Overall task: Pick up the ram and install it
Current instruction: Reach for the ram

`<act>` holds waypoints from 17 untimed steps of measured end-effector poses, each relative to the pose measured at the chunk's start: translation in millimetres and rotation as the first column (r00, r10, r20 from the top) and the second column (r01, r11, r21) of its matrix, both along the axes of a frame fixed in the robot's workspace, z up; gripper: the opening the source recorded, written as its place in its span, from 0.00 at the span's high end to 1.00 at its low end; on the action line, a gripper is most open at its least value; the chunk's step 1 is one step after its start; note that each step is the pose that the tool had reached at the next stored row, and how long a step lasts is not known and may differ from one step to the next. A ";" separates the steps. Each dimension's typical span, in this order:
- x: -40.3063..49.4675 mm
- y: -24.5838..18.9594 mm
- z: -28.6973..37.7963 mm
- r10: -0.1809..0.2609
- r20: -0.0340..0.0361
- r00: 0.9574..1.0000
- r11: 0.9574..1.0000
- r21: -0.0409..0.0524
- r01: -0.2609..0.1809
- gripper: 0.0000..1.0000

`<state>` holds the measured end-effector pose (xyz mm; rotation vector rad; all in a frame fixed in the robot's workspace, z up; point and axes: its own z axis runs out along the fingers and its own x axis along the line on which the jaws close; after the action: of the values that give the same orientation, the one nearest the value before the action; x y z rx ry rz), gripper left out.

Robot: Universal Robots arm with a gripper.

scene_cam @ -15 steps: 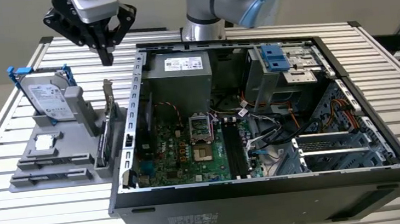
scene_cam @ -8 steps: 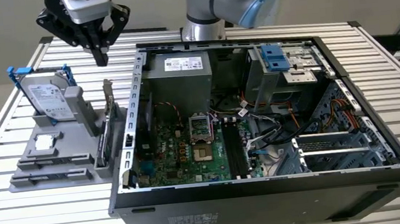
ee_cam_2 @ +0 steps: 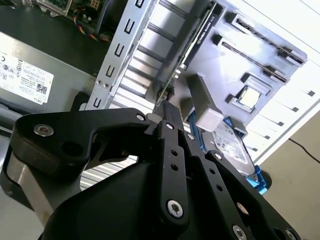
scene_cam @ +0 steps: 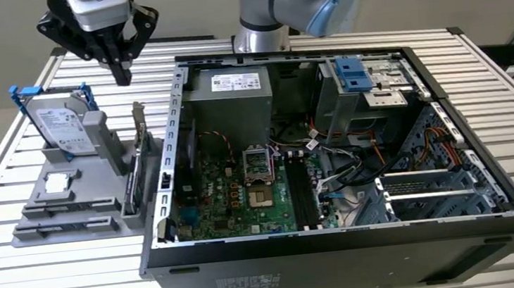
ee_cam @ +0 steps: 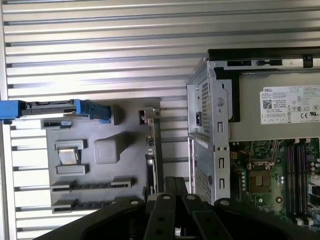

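My gripper [scene_cam: 123, 77] hangs shut and holds nothing. It is high over the far end of the grey parts holder [scene_cam: 92, 195], between the hard drive and the case's back corner. In both wrist views the black fingertips [ee_cam_2: 167, 107] [ee_cam: 172, 181] are pressed together, pointing down at the holder [ee_cam: 125, 165]. Two long narrow slots [scene_cam: 65, 205] at the holder's near end each show a dark strip edge-on [ee_cam: 95, 184]; I cannot tell whether either is the ram. The motherboard's long black memory slots [scene_cam: 301, 189] lie inside the open case, and show again in the first wrist view [ee_cam: 295, 172].
The open computer case [scene_cam: 343, 249] fills the exterior view's middle and right, the arm's base behind it. On the holder stand a silver hard drive with blue rails [scene_cam: 59, 124], an upright card with a metal bracket [scene_cam: 137, 171] and a small chip [scene_cam: 57, 181]. All rests on a slatted metal table [scene_cam: 53, 277].
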<state>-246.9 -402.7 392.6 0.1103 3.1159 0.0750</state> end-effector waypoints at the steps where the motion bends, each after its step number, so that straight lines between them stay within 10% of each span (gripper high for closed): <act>1: -1.4 0.0 0.0 0.000 0.000 1.000 1.000 0.000 0.000 1.00; 17: -24.5 -0.2 0.0 0.000 0.000 1.000 1.000 0.000 0.000 1.00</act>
<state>-271.4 -403.0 392.6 0.1098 3.1159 0.0751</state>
